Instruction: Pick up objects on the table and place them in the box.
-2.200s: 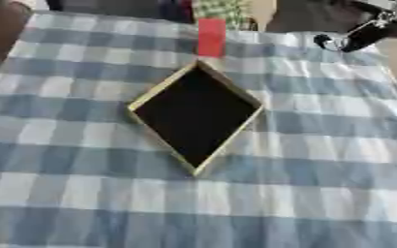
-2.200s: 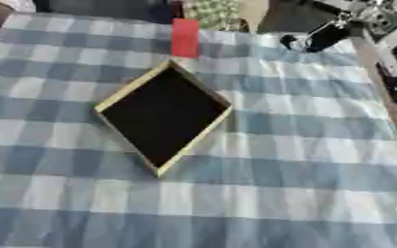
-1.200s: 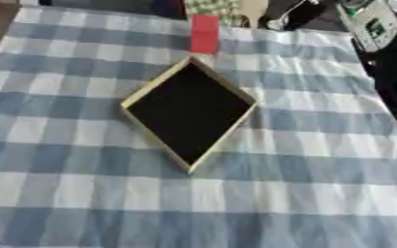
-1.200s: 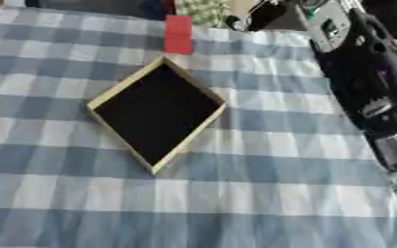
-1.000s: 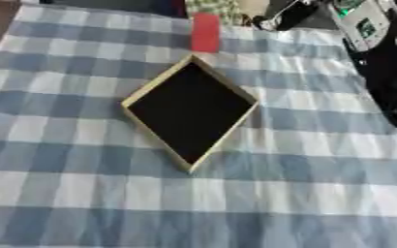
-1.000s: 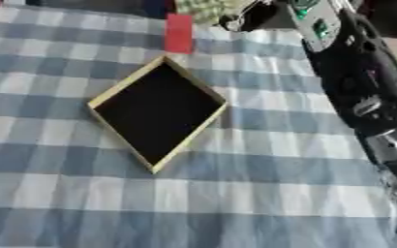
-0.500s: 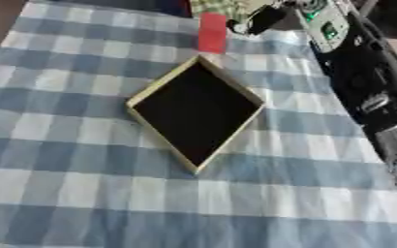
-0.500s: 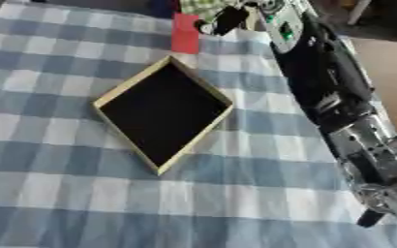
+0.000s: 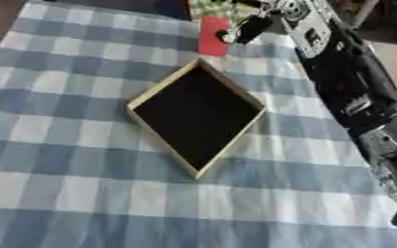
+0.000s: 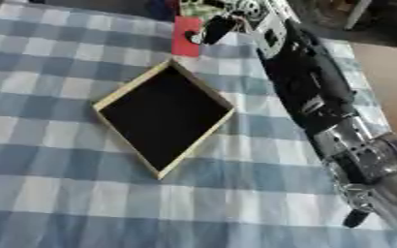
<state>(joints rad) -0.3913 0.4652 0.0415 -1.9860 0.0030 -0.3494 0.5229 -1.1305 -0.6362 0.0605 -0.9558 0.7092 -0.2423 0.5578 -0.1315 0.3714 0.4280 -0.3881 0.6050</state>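
One hand is in my view, the right hand [image 9: 251, 26], reaching in along its long black and silver arm [image 9: 350, 92] from the right side to the far end of the table. Its dark fingers [image 9: 246, 30] sit about halfway up the right side of the red object [image 9: 211, 35], which stands upright near the far edge of the checked tablecloth [image 9: 66, 160]. The fingers are not curled round the red object but only beside it; they overlap its edge in both eye views and the blur hides the rest. The hand is open.

Just behind the red object I see a green-and-white checked thing [image 9: 212, 7] at the far edge, partly cut off by the top of the view; I cannot make out what it is.

The box [image 10: 115, 98] lies flat near the middle of the blue-and-white cloth, turned so that it reads as a diamond, one corner pointing toward the red object and the opposite corner toward me. Its rim is pale wood or card and its inside is black. I see nothing lying in it. The far corner of the box is just beside the foot of the red object, though I cannot tell if they touch.

My arm runs over the cloth to the right of the box, apart from its rim. The left hand does not show in either view.
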